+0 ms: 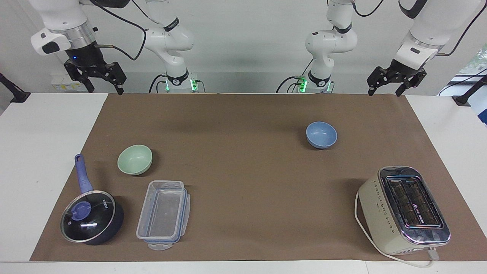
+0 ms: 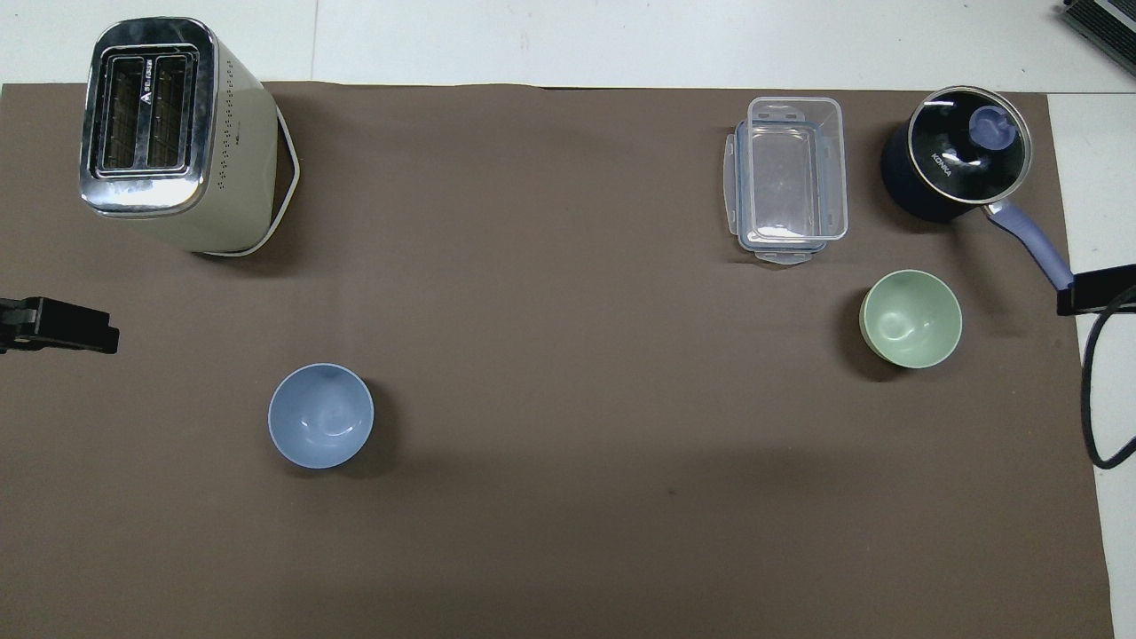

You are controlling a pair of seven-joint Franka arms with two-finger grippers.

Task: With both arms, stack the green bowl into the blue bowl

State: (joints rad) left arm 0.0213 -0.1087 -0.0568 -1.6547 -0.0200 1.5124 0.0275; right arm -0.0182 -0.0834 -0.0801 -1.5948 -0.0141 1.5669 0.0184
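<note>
Brown mat across the counter (image 1: pixel 49 125): green bowl (image 1: pixel 134 160) beside the pot (image 1: pixel 91 222), blue bowl (image 1: pixel 321 134) well apart. Left end effector (image 1: pixel 385 91) and right end effector (image 1: pixel 102 90) hang spread, empty. A rim pinch could tip either bowl.

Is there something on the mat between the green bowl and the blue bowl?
No. Between the green bowl and the blue bowl lies only bare brown mat, which the overhead view shows best.
</note>
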